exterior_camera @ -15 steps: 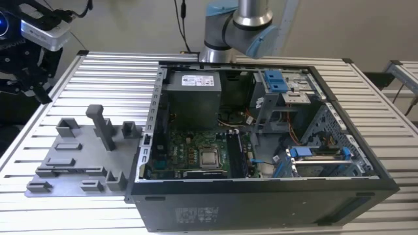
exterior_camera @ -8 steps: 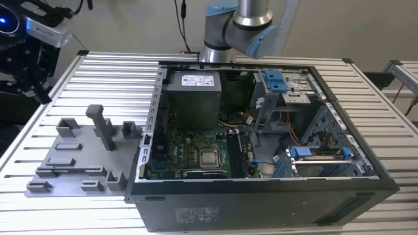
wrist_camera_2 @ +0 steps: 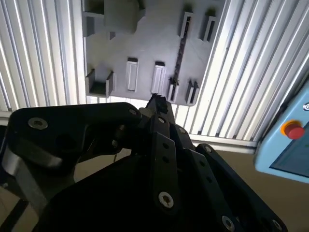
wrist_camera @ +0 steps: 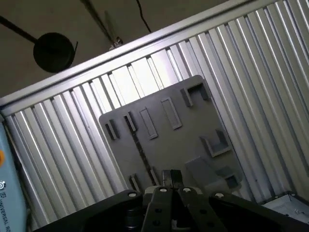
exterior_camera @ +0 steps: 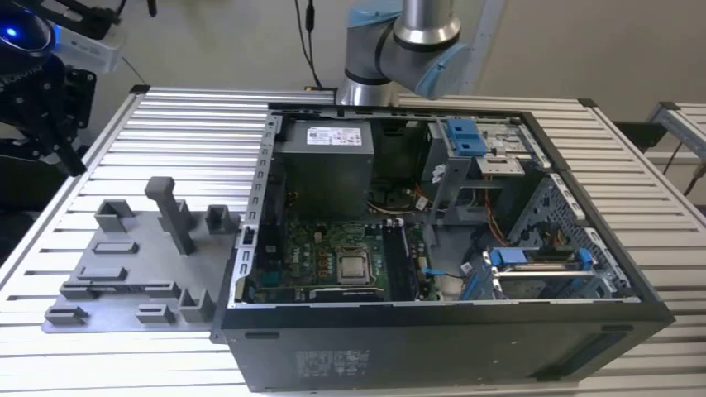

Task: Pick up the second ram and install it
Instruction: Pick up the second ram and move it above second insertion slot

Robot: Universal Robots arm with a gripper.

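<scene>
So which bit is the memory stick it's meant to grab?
Beside the open computer case, on the exterior view's left, a grey tray lies on the slatted table. In both wrist views the memory stick is the thin dark strip running between the tray's slotted holders; everything around it is grey plastic.

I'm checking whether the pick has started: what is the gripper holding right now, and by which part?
Nothing. The gripper hangs above the grey tray, jaws together and empty; the second ram sits on edge in the tray's slots.
</scene>
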